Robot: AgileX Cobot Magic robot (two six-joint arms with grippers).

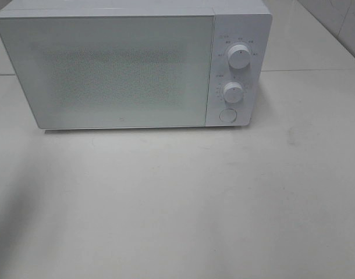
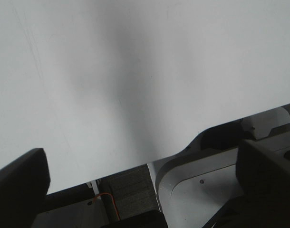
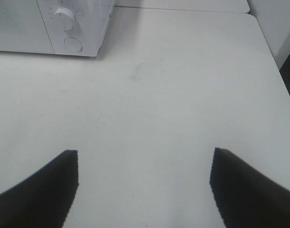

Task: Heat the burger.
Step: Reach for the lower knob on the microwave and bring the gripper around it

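Note:
The burger is out of view in every frame. A white microwave (image 1: 131, 64) stands at the back of the table with its door shut; two knobs and a round button sit on its right panel. Its lower right corner also shows as the microwave (image 3: 64, 28) in the right wrist view. Neither arm appears in the exterior high view. My left gripper (image 2: 145, 190) is open, its dark fingers wide apart over the table's edge with nothing between them. My right gripper (image 3: 144, 185) is open above bare tabletop, empty, some way in front of the microwave.
The white table (image 1: 177, 203) stretches in front of the microwave. In the left wrist view the table edge (image 2: 183, 147) runs across, with the robot's grey base (image 2: 202, 190) and an orange cable (image 2: 109, 202) below it. A tiled wall rises at back right.

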